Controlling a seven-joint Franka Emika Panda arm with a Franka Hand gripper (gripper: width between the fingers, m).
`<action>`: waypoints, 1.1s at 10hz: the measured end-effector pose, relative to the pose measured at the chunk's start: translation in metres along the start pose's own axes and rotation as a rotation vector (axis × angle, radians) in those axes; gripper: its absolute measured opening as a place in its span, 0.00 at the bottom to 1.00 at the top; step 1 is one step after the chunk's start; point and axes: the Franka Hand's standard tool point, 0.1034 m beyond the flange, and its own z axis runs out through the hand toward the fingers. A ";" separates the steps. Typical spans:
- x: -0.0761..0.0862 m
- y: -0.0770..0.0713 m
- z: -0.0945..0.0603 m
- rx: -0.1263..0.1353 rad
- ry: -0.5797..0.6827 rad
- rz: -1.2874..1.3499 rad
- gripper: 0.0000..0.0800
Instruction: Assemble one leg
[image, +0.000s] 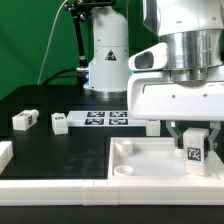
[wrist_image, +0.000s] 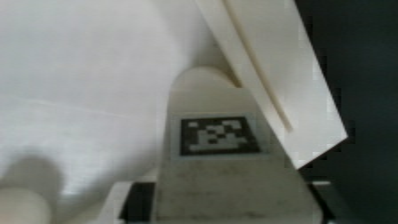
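Fingers (image: 195, 140) closed on leg (image: 195, 148), tag facing out (also clear in wrist view (wrist_image: 219, 135)). Leg sits between fingertips, upright, over white panel (image: 140, 160), near its corner. Three more legs (image: 25, 120) (image: 59, 122) lie on table (image: 60, 100), well apart from fingers.

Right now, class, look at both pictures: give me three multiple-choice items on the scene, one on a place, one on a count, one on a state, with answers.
1. Where is the held leg?
A. over the white panel
B. on the marker board
C. off the table

2. How many loose legs lie on the black table?
A. none
B. three
C. five

3. The claw is:
A. wide open, empty
B. shut on the leg
C. out of view

Answers: 1 A, the leg stands in the panel's corner; 2 B, two lie towards the exterior view's left and one behind the panel; 3 B, fingers flank the tagged leg.
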 end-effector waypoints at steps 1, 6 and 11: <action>0.000 0.001 0.000 -0.006 0.004 0.124 0.36; 0.000 0.001 0.000 -0.007 0.001 0.169 0.47; -0.003 -0.003 -0.001 -0.007 0.002 -0.254 0.81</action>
